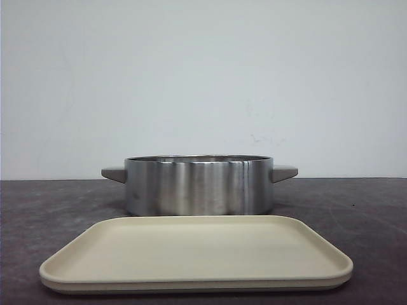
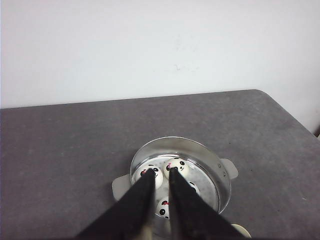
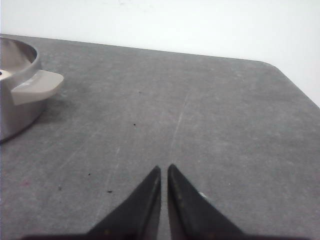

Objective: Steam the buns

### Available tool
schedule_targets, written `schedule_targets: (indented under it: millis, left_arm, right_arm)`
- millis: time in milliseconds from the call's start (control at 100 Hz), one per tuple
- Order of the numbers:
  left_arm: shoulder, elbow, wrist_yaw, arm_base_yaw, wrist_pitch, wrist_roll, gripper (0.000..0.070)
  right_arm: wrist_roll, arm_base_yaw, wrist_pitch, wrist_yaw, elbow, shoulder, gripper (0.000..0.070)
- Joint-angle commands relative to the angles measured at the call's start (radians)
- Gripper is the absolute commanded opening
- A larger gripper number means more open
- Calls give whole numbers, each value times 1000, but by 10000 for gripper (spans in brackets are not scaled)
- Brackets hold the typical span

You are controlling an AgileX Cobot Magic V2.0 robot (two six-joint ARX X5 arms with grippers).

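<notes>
the buns (image 2: 172, 165) sit in the steel pot (image 2: 200, 155) well below and ahead of my left gripper (image 2: 160, 172), fingers nearly shut and empty. my right gripper (image 3: 164, 170) is likewise. they look soft, light; i'd pinch the sides gently.

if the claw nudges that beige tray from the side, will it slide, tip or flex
The tray will probably slide rather than tip: it lies flat and low on the table. It looks rigid and light, so little flex. Pushed backward, it would likely soon bump the steel pot just behind it.
</notes>
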Motion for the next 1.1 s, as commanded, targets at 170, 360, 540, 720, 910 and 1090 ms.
schedule_targets:
  millis: [170,360,540,720,910,1090]
  left_arm:
    - [5,16,-2,-6,4,9,0]
    - [5,16,-2,-6,4,9,0]
    - [5,16,-2,-6,4,9,0]
    - [4,16,-3,-6,-4,23,0]
    - [-57,-10,-1,58,-9,63,0]
    - [-222,-304,51,182,212,67,0]
  right_arm:
    - [-10,-1,10,0,-3,0,17]
    - [-10,-1,10,0,-3,0,17]
    - [-10,-1,10,0,-3,0,17]
    - [-10,-1,10,0,-3,0,17]
    - [-10,-1,10,0,-3,0,17]
    - [-10,-1,10,0,-3,0,17]
